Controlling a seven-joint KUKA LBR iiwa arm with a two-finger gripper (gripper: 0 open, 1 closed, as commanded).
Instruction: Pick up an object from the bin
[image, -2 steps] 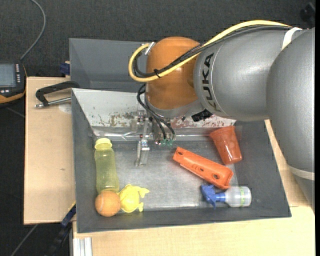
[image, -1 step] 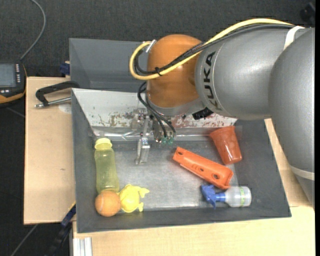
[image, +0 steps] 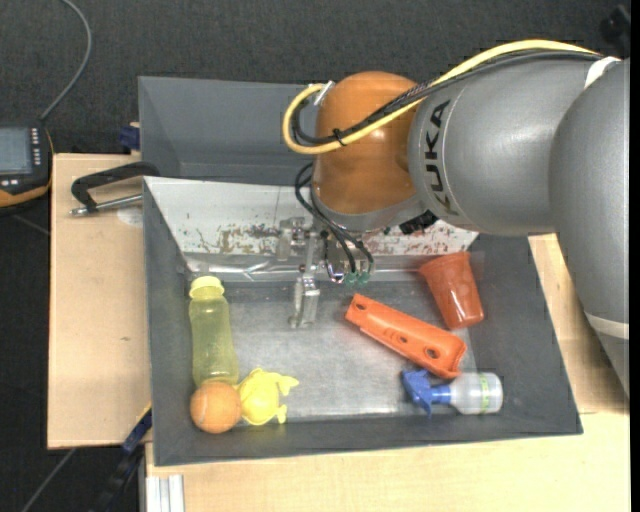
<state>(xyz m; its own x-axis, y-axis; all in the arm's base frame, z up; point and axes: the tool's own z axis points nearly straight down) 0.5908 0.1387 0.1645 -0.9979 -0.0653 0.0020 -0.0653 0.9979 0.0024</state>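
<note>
My gripper (image: 303, 308) hangs over bare bin floor in the middle of the bin, toward the back, with nothing seen in it. The nearest thing on its right is a long orange plastic handle (image: 405, 337), lying aslant on the floor. On its left, a pale yellow bottle (image: 212, 338) with a yellow cap lies along the left wall.
An orange ball (image: 215, 408) and a small yellow toy (image: 264, 397) sit at the front left. A red-orange cup (image: 452, 290) lies by the right wall. A clear spray bottle with a blue head (image: 455, 392) rests at the front right. The arm's orange cover looms above the back of the bin.
</note>
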